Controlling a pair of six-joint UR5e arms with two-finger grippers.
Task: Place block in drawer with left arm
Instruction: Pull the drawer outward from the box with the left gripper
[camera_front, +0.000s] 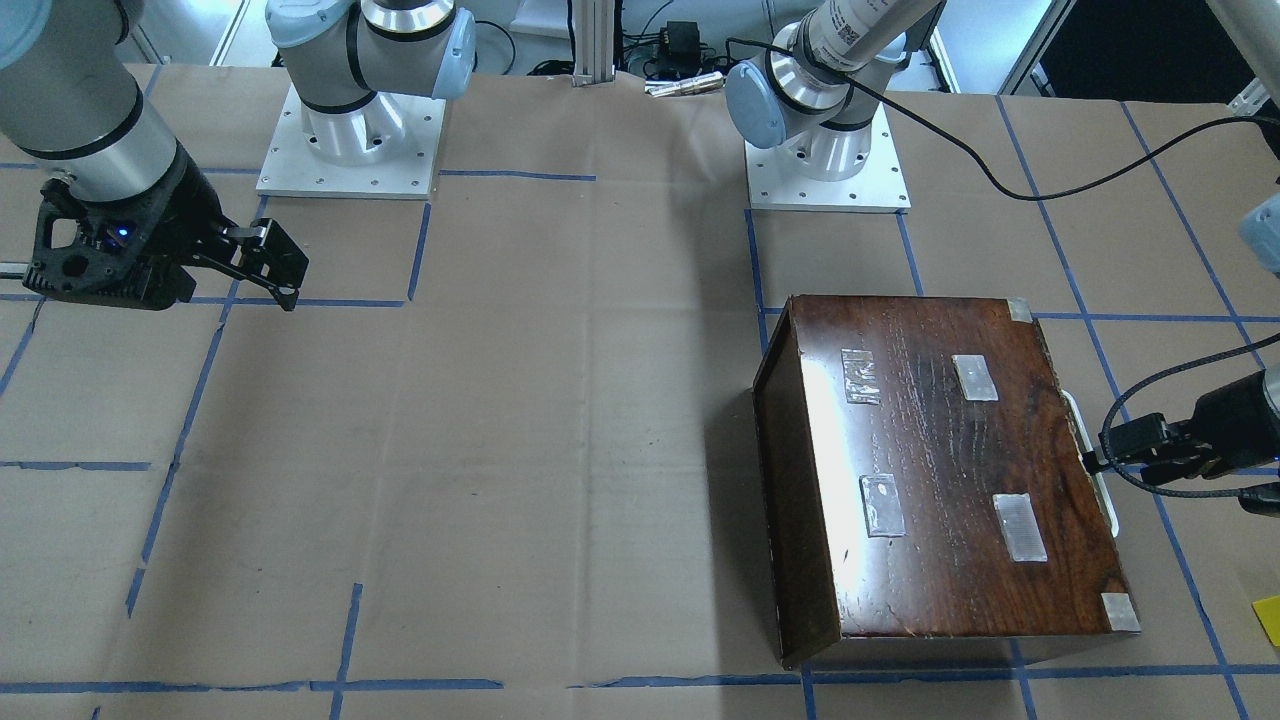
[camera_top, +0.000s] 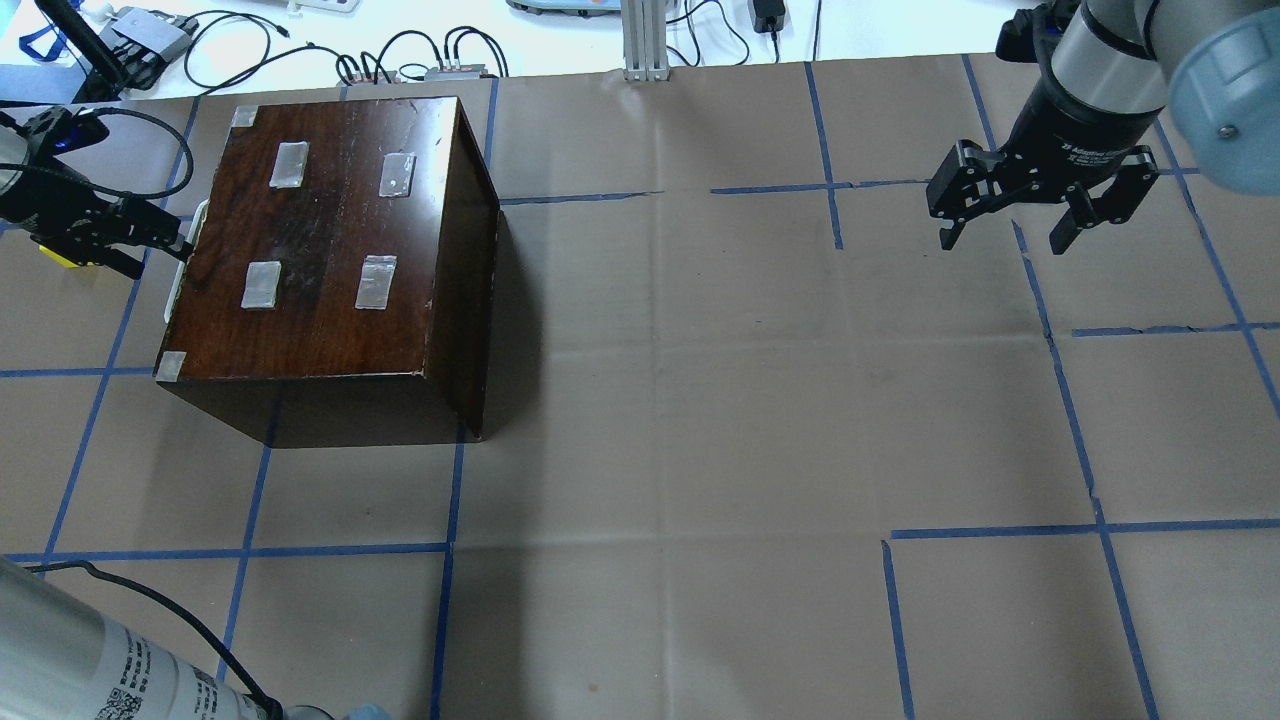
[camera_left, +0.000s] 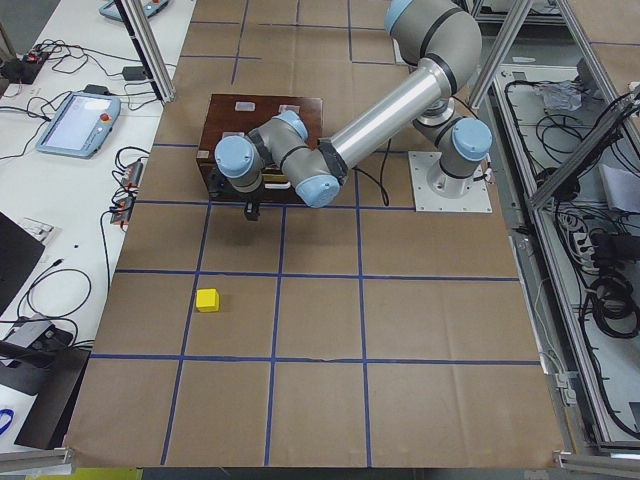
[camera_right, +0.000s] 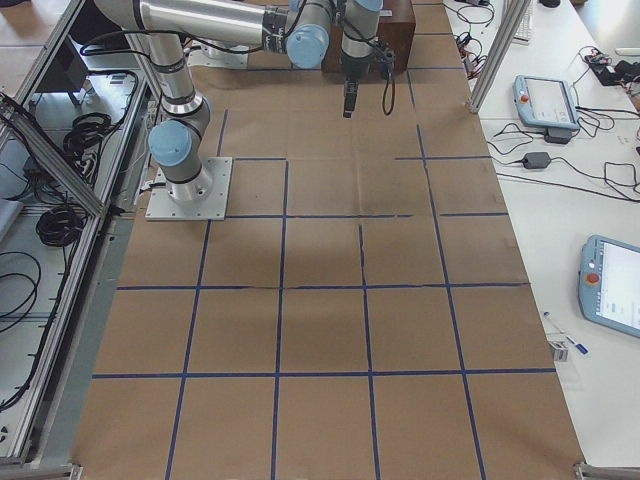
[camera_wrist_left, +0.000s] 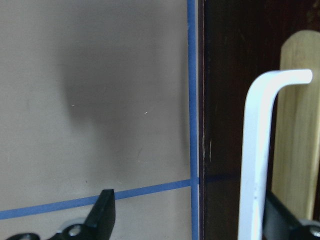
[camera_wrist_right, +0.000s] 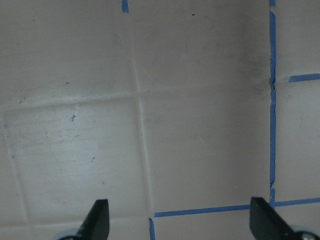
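L grip (camera_wrist_left: 189, 210) spread astride drawer handle (camera_wrist_left: 255, 150) – touch unclear | R grip (camera_top: 1002, 240) spread (afar) | block (camera_left: 207, 299) loose

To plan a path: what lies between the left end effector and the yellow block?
Nothing but bare brown paper crossed by a blue tape line, as the exterior left view shows. The yellow block lies apart from the left end effector.

Brown paper (camera_top: 700, 420), gridded with blue tape lines (camera_top: 1000, 532), covers my table (camera_front: 500, 450) — a teach pendant (camera_left: 78, 123) and tangled cables (camera_top: 362, 68), perhaps with a charger, lie alongside.
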